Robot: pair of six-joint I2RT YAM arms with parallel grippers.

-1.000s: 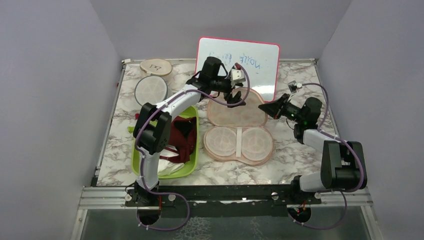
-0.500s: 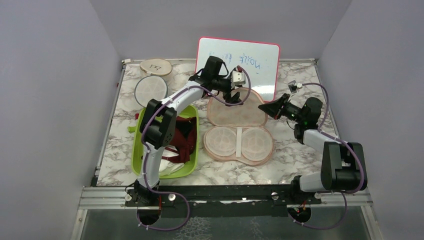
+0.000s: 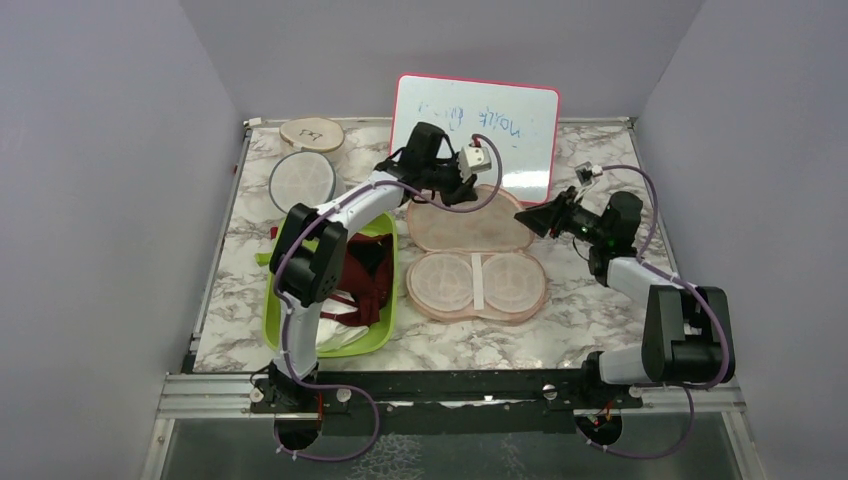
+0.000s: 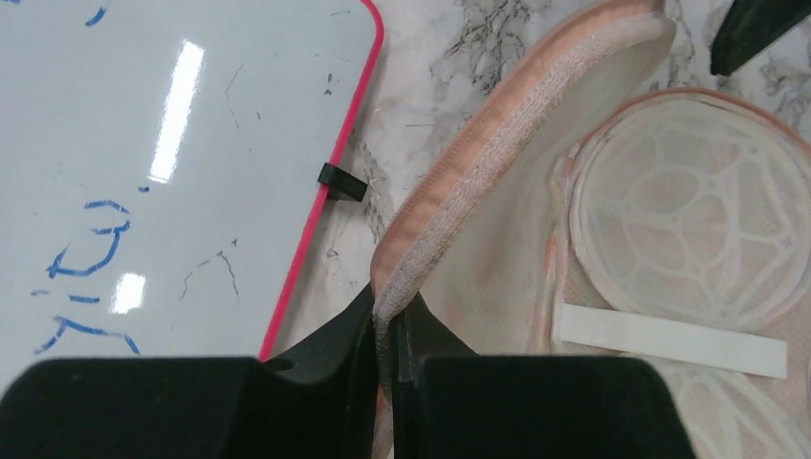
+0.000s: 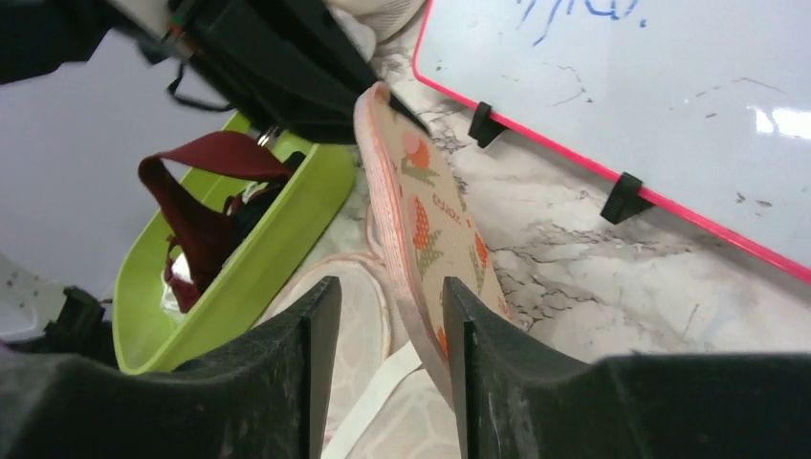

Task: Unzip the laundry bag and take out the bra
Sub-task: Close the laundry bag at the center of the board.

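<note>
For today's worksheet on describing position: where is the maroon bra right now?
In the top view, the bra lies in the green tub left of centre, beside the opened laundry bag.

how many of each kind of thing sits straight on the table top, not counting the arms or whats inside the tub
laundry bag: 1
green tub: 1
whiteboard: 1
round discs: 2 (white mesh disc, beige disc)
total: 5

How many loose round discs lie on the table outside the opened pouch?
2: a tan disc at the far-left corner, a white mesh disc just nearer; more may be hidden.
</note>
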